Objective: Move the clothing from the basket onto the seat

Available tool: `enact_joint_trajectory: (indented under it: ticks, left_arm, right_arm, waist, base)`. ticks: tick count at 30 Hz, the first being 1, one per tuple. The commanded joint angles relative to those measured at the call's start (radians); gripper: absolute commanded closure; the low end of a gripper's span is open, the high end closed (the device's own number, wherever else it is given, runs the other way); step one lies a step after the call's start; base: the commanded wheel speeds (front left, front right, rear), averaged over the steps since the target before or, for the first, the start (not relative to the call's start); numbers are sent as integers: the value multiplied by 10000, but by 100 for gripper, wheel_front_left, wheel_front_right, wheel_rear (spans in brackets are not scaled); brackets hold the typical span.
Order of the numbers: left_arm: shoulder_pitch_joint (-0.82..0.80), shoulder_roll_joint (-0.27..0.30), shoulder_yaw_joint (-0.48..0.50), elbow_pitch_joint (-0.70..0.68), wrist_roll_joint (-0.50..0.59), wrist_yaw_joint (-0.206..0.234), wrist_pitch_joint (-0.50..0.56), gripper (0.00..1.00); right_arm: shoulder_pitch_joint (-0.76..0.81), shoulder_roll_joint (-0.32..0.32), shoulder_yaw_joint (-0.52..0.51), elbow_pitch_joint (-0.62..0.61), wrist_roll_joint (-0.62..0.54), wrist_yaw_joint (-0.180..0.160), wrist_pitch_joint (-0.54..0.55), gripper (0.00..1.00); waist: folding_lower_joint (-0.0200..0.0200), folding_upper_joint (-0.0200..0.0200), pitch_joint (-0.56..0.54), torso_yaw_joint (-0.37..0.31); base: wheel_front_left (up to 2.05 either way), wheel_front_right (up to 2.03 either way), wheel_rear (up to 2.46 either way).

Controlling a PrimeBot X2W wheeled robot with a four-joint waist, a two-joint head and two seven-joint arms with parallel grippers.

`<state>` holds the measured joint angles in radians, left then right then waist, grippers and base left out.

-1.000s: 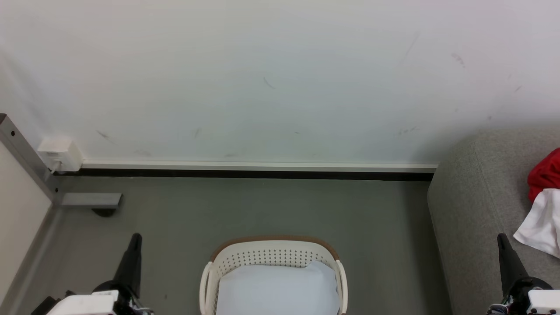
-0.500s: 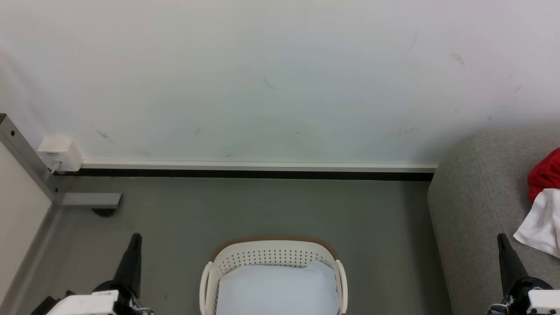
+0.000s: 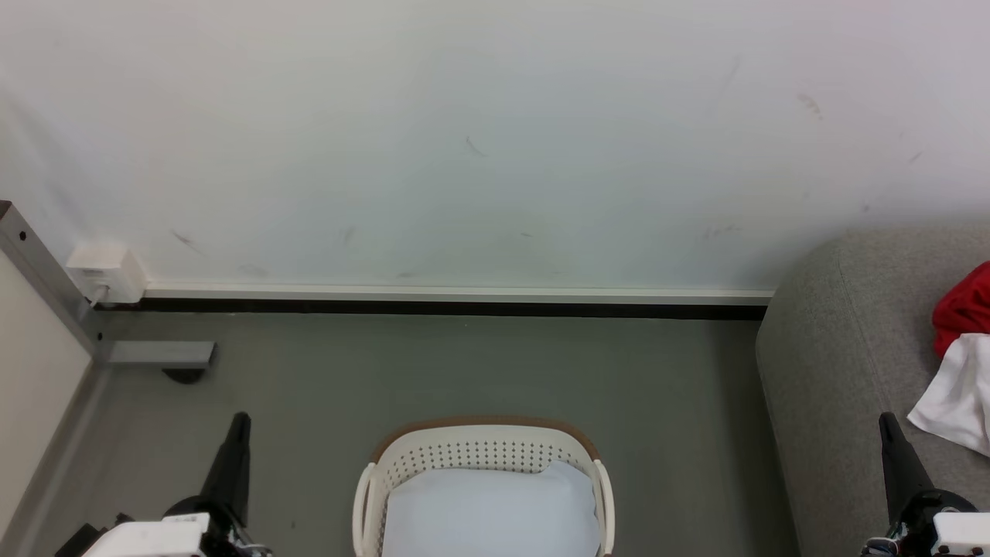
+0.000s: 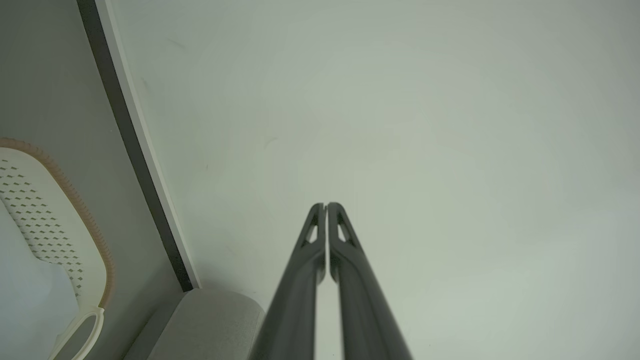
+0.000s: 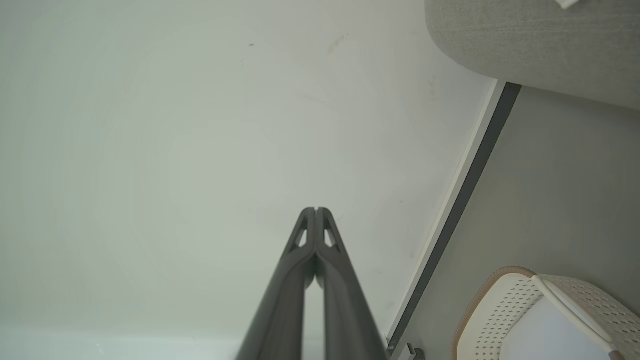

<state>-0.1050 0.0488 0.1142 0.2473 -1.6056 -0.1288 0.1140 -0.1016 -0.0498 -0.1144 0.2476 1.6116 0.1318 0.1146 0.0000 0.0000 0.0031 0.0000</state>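
- The left pincer (image 3: 240,419) stands at the lower left of the head view, its fingers pointing up that view over the grey floor (image 3: 464,363).
- In the left wrist view its two dark fingers are pressed together at the tips, pinching nothing, and aimed at the pale wall (image 3: 495,139).
- The right pincer (image 3: 886,418) stands at the lower right of the head view, seen against the grey sofa (image 3: 843,371).
- In the right wrist view its fingers are likewise pressed together and empty, aimed at the wall.
- The basket (image 3: 479,424) sits on the floor at the bottom middle of the head view, between the two pincers and apart from both.
- A pale bluish-white pad (image 3: 491,510) lies flat in the basket, reaching its perforated far wall.
- The sofa fills the right side, its rounded end toward the wall, with bare floor between it and the basket.
- The red garment (image 3: 963,309) lies on the sofa at the right edge, cut off by the frame.
- The white garment (image 3: 955,402) lies crumpled just below the red one, touching it, near the right pincer's tip but apart from it.
- A skirting (image 3: 456,294) runs along the wall's foot up to the sofa.
- A small white box (image 3: 106,272) sits at the skirting's left end.
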Motion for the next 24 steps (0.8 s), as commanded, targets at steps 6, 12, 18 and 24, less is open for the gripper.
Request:
enact_joint_trajectory:
  ticks: [6,12,18,24]
  left_arm:
    - [-71,24,18,-41,-132,-48,41,100]
    - [-70,24,18,-41,-133,-48,41,100]
    - [-70,24,17,-42,-133,-48,39,100]
    - [-70,24,17,-42,-133,-48,40,100]
  right_arm:
    - [-123,7,-40,-59,17,-21,34,100]
    - [-123,7,-38,-59,18,-21,33,100]
    - [-123,7,-37,-59,19,-21,32,100]
    - [-123,7,-36,-59,18,-21,31,100]
  waist:
    - [0,0,0,0]
    - [0,0,0,0]
    - [0,0,0,0]
    - [0,0,0,0]
  base:
    - [0,0,0]
    - [0,0,0]
    - [0,0,0]
    - [0,0,0]
